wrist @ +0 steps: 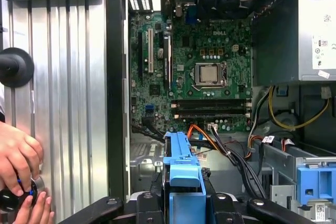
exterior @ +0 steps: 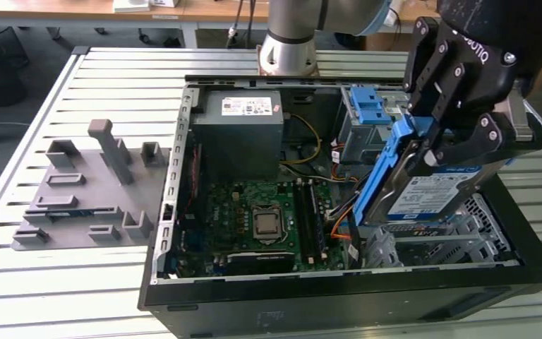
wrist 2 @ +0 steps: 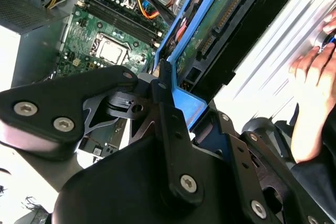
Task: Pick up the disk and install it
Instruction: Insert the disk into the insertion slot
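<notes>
Gripper point(exterior: 452, 150): clenched on the blue handle end of the disk point(exterior: 420, 192), above the open computer case point(exterior: 346, 300).
Disk: held steeply tilted with its label facing outward, its lower end at the metal drive cage point(exterior: 445, 247); not seated.
Inside case: the motherboard point(exterior: 262, 212) and grey power supply point(exterior: 243, 134) lie to the exterior view's left of the disk.
Person: a hand point(wrist: 18, 158) rests on the slatted table point(wrist: 68, 103) beside the case.

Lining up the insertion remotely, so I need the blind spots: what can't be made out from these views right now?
- Exterior view: the gripper covers the upper end of the disk, and the disk hides part of the drive cage behind it.
- First wrist view: the gripper's links cover the disk's gripped end.
- First wrist view: the small dark thing under the hand is cut by the picture's edge.
</notes>
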You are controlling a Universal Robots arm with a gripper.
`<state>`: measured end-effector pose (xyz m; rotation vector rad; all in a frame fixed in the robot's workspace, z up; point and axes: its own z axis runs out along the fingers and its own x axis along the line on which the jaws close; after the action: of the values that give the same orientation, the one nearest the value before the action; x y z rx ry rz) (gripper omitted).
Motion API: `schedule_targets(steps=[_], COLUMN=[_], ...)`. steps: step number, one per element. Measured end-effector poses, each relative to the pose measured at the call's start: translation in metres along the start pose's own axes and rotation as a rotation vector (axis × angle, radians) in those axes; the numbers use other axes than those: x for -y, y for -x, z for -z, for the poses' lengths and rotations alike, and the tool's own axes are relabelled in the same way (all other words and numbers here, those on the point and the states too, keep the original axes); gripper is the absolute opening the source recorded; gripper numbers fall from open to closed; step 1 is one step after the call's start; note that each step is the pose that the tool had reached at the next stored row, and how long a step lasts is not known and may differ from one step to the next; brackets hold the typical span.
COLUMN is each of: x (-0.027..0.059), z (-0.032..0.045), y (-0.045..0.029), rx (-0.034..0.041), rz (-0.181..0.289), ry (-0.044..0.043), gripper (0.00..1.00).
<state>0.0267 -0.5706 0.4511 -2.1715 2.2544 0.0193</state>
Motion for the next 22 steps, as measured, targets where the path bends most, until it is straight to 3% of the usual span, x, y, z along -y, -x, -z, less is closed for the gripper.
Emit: schedule_targets(steps=[20,22], x=[0.0212,0.0279], z=[-0.0050,-0.0065], y=[0.0007,0.0009], rx=[-0.0001,-0.0001], rz=[0.009,0.009], ry=[0.0004,0.0004], gripper=[0.36,0.36])
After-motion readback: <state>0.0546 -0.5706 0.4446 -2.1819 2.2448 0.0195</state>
